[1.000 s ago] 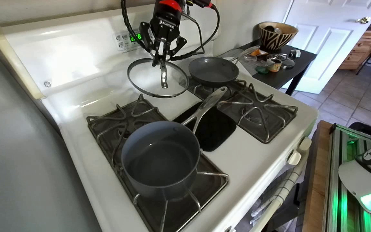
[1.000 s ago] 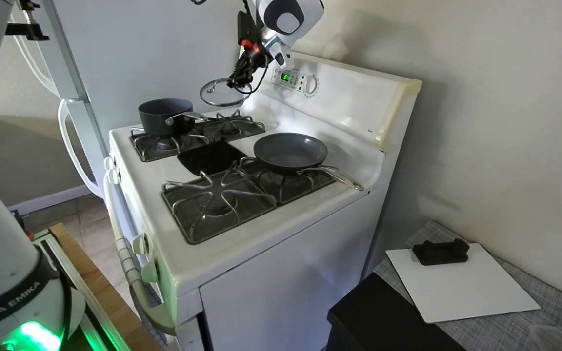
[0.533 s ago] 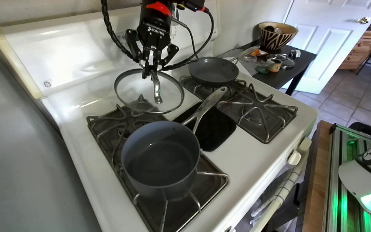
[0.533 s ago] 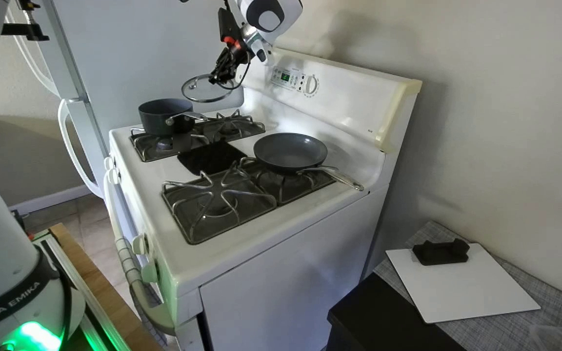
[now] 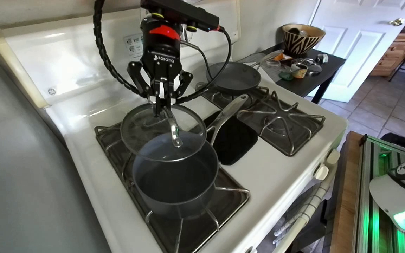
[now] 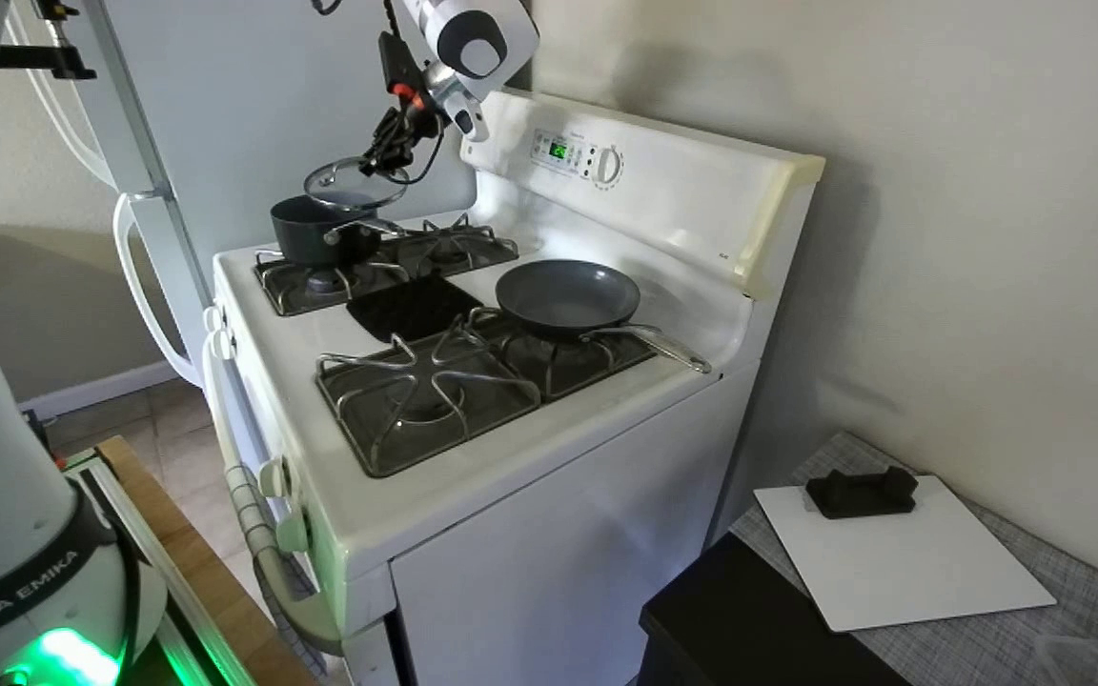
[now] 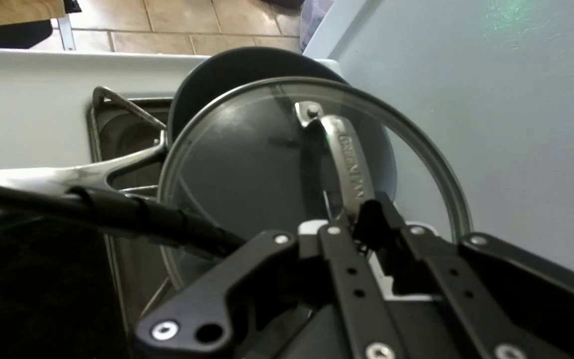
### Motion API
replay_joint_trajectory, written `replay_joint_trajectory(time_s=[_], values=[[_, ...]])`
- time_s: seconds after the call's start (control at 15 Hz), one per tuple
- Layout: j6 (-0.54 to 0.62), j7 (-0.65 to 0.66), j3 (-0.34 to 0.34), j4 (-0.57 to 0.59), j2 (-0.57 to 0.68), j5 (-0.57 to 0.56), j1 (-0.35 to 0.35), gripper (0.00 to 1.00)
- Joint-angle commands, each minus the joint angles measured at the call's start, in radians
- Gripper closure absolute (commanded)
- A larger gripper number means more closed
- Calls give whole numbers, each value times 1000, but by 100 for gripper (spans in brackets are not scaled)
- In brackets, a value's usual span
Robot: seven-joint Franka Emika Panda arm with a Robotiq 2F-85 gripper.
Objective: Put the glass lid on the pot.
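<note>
The glass lid [image 5: 144,131] hangs above the back part of the pot [image 5: 178,182], apart from it and set off toward the stove's back panel. My gripper [image 5: 162,107] is shut on the lid's silvery handle at its back end. In an exterior view the lid [image 6: 349,195] looks slightly tilted over the pot [image 6: 311,233], below my gripper [image 6: 376,170]. In the wrist view the lid [image 7: 352,164] covers much of the pot [image 7: 247,65], whose front rim shows beyond it. My fingers [image 7: 361,214] pinch the handle. The pot stands open on a front burner.
The pot's long handle [image 5: 229,112] points across the stove's middle, over a black mat [image 5: 237,140]. A dark frying pan [image 5: 234,77] sits on the far back burner. The stove's back panel [image 5: 47,52] rises behind, and a grey fridge side [image 5: 23,175] stands close beside the pot.
My gripper has carried the lid from near the back panel forward to over the back part of the pot, its grip on the handle unchanged. The pot and pan have not moved.
</note>
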Motion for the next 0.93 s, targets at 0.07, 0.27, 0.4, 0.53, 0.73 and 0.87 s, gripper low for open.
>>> replay_joint_trajectory(time_s=[0.07,0.27,0.4,0.53,0.73,0.87], values=[[-2,2,5,-10,-2,-1,11,91],[-2,2,7,-11,-4,-1,15,91],[-2,2,6,-12,-6,-1,14,98],[4,-17,8,-33,-21,-6,16,98],[0,-39,9,-44,-42,-9,15,98],[-7,-42,8,-48,-55,-22,19,98]])
